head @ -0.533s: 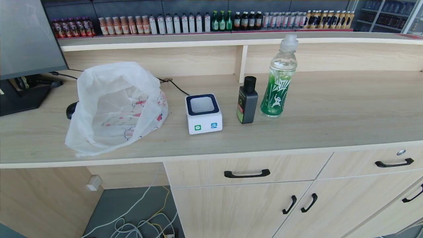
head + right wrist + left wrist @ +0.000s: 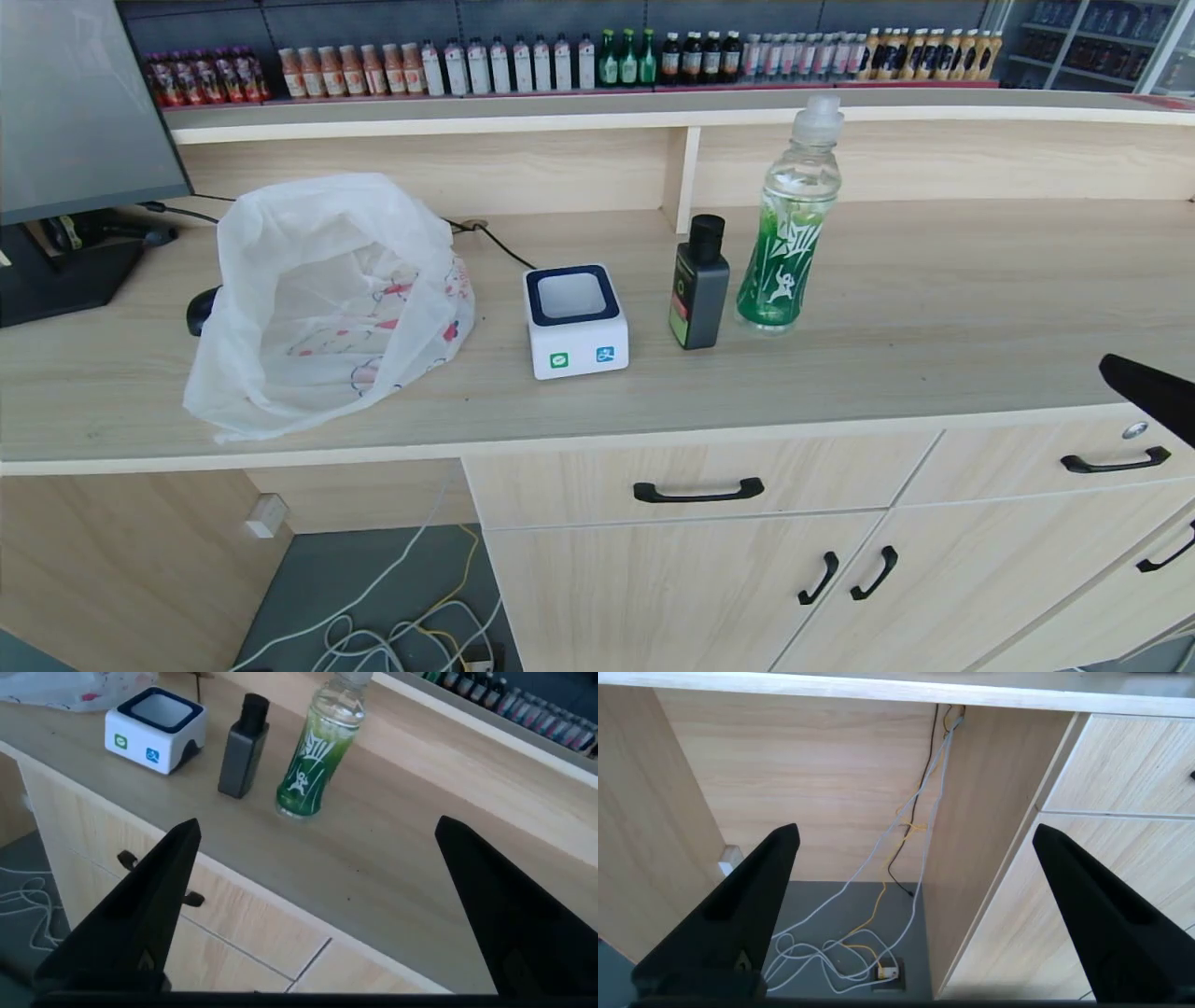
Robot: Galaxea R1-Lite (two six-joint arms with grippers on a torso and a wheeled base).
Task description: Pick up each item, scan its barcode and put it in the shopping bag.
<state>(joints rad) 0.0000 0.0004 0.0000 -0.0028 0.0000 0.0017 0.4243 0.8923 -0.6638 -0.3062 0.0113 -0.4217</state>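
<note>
Newly in at the head view's right edge, the right gripper (image 2: pixel 316 835) hangs spread over the surface (image 2: pixel 934 308). The black bottle (image 2: pixel 698 297) and green drink bottle (image 2: pixel 786 233) stand upright just right of the scanner (image 2: pixel 574 320), with the open shopping bag (image 2: pixel 317 299) on its left. The left gripper (image 2: pixel 915 833) is spread, below surface level.

Scanner (image 2: pixel 576 322): green, blue icon squares; no legible text

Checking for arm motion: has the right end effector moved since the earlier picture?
Yes: the right end effector has entered from the right, above the drawer handle.
</note>
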